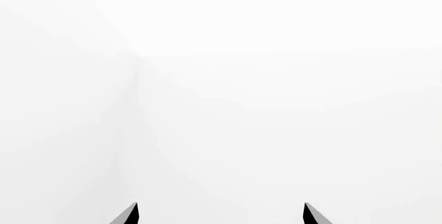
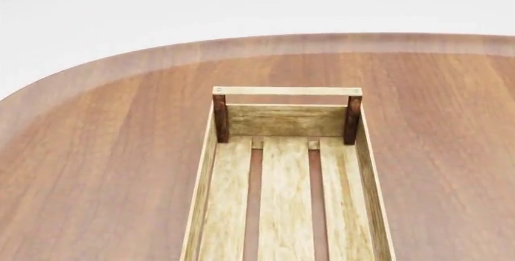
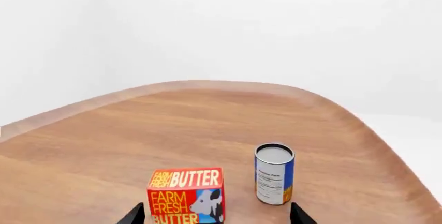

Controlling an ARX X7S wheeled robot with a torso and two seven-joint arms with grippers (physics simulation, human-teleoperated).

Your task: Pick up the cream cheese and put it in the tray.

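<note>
The cream cheese is not in view in any frame. The tray (image 2: 363, 152), a long light-wood crate with a slatted bottom and dark brown corner posts, lies on the wooden table in the head view and holds nothing that shows. Neither arm shows in the head view. My left gripper (image 1: 221, 214) is open and empty, its fingertips (image 1: 131, 214) wide apart before plain white. My right gripper (image 3: 217, 216) is open, its fingertips (image 3: 135, 215) spread on either side of the red-orange butter box (image 3: 186, 195), which stands on the table.
A blue-orange can (image 3: 274, 174) stands upright just beside the butter box, near one right fingertip. The round-edged wooden table (image 2: 96, 152) curves away behind the tray, and its edge (image 3: 207, 85) shows beyond the butter and can.
</note>
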